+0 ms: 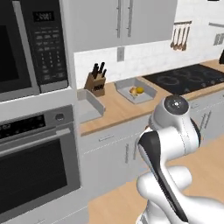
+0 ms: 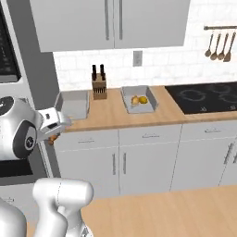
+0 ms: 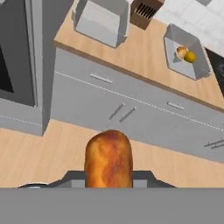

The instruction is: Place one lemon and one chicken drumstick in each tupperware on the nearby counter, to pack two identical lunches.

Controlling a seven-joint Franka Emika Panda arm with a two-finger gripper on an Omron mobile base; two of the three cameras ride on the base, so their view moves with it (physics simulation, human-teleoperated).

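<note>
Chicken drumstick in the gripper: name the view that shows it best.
Hand view: the chicken drumstick looms large and unblocked. The right base view gives a brown sliver beneath the gripper.

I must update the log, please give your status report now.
Gripper shut on chicken drumstick. Right tupperware holds a lemon and a drumstick; left tupperware empty. Knife block between them.

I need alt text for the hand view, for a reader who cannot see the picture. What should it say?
A browned chicken drumstick sits clamped in the gripper, above a wooden floor. Beyond it, grey cabinet fronts carry a wood-toned counter with two grey tupperware trays: the left tray looks empty, the right tray holds a lemon beside a browner piece.
</note>
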